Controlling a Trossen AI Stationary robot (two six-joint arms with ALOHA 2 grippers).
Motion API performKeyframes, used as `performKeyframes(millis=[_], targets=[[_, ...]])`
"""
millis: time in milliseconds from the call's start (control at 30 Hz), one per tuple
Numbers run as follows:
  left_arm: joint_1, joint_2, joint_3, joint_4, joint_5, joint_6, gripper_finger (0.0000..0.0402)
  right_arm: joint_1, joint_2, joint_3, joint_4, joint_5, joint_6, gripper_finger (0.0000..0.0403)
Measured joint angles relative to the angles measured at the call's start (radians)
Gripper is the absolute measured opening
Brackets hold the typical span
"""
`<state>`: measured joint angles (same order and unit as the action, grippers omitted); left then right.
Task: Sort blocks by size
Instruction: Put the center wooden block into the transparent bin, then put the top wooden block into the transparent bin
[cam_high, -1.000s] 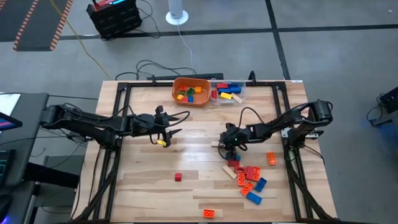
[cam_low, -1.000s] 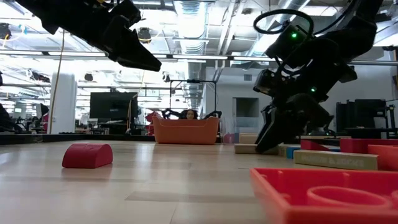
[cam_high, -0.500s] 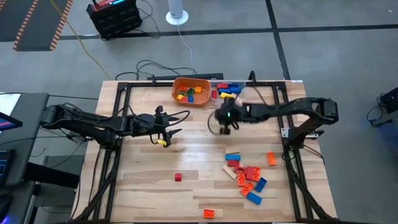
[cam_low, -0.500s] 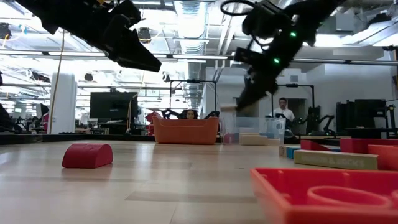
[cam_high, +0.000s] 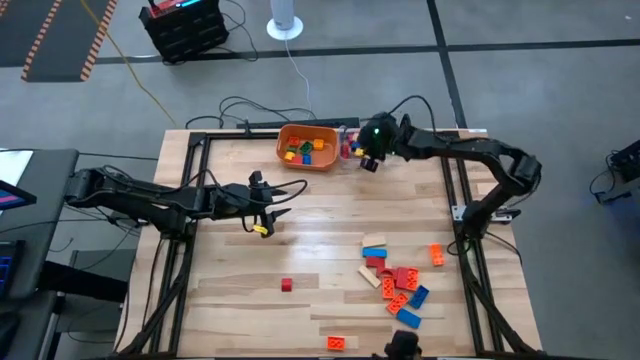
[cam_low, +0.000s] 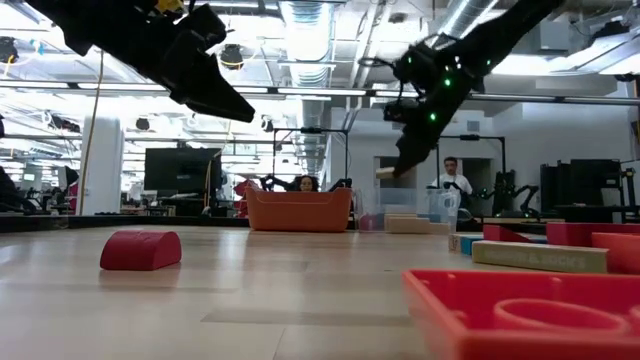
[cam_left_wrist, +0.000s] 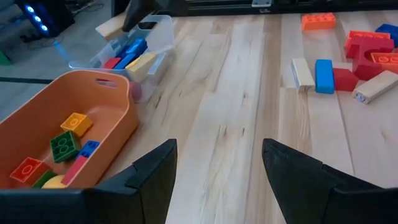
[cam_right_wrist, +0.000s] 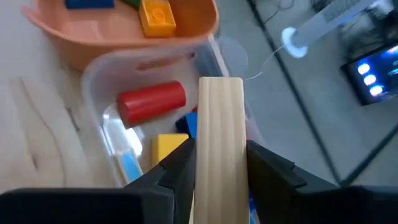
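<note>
right tool (cam_right_wrist: 219, 163) pinches a long tan block (cam_right_wrist: 219, 130) above the clear container (cam_right_wrist: 112, 134), beside the orange bowl (cam_high: 306, 147). left tool (cam_left_wrist: 217, 168), spread and empty, hovers short of the container.

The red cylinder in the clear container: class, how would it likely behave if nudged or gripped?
The red cylinder lies on its side, so it would probably roll when nudged. Its smooth, rounded surface may slip between flat fingers. It looks rigid, unlikely to deform.
</note>
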<state>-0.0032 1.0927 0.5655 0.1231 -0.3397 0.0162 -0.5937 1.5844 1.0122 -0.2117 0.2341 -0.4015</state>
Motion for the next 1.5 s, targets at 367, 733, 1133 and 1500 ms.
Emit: performKeyframes(millis=[367, 733, 1133, 1500], targets=[[0.0, 0.0, 0.0, -0.002, 0.009, 0.014, 0.0231, -0.093, 0.028, 0.0, -0.009, -0.183, 0.046, 0.0194], [0.0, 0.0, 0.0, -0.003, 0.024, 0.015, 0.0231, 0.3, -0.094, -0.036, -0.122, -0.199, 0.127, 0.0205], [-0.015, 0.0, 0.0, -0.001, 0.02, -0.075, 0.0231, 0.616, -0.13, -0.3, -0.076, -0.242, 0.456, 0.0205], [-0.032, 0.0, 0.0, -0.008, 0.02, -0.08, 0.0231, 0.691, -0.179, -0.502, 0.232, -0.217, 0.57, 0.0205]])
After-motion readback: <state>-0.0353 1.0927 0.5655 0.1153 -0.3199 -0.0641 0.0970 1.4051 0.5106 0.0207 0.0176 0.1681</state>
